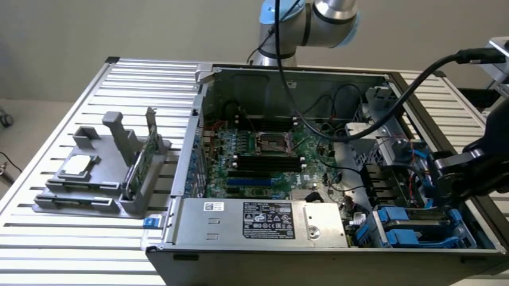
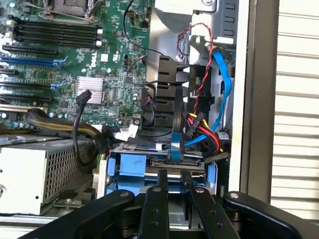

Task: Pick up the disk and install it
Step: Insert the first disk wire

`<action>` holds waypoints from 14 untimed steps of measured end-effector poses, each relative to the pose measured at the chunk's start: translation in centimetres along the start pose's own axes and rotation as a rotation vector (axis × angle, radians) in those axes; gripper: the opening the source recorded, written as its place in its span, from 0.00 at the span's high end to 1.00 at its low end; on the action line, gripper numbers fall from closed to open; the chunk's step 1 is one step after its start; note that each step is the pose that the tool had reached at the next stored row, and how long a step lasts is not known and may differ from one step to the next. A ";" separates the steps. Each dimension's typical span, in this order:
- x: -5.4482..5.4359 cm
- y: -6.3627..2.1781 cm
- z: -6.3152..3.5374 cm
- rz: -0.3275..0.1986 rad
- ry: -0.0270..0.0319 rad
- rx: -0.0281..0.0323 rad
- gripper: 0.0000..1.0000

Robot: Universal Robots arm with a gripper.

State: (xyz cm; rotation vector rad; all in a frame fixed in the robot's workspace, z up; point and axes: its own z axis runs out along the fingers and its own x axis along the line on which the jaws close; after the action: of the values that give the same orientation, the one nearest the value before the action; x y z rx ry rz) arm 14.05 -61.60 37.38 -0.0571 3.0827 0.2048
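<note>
Disk (image 2: pixel 133 167): grey metal, blue rails; tool (image 2: pixel 173 181) part open above the bay, empty.

An open computer case (image 1: pixel 294 71) lies on a slatted metal table (image 1: pixel 80 101). Inside are a green motherboard (image 1: pixel 263 149) and, at six o'clock, a grey power supply (image 1: pixel 263 220). At nine o'clock of the case, a grey holder (image 1: pixel 87 190) carries what looks like a small silver chip (image 1: pixel 77 165) and an upright green card (image 1: pixel 142 161).

Disk (image 2: pixel 134 167) rails: blue plastic, faint sheen. Gripper (image 2: pixel 174 173): matt black. Case (image 1: pixel 318 267): dull grey sheet metal. Table (image 1: pixel 151 77): ribbed pale metal. Power supply (image 1: pixel 263 223): bare metal, paper label.
</note>
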 end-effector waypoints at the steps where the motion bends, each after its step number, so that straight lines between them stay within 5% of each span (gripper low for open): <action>1: 0.0 0.00 0.00 0.014 -0.0018 0.0008 0.75; 14: 0.0 0.00 0.00 0.187 -0.0248 0.0101 0.75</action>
State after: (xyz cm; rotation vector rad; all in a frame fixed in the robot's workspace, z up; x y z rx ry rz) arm 14.06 -61.60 37.37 0.2328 3.0627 0.1957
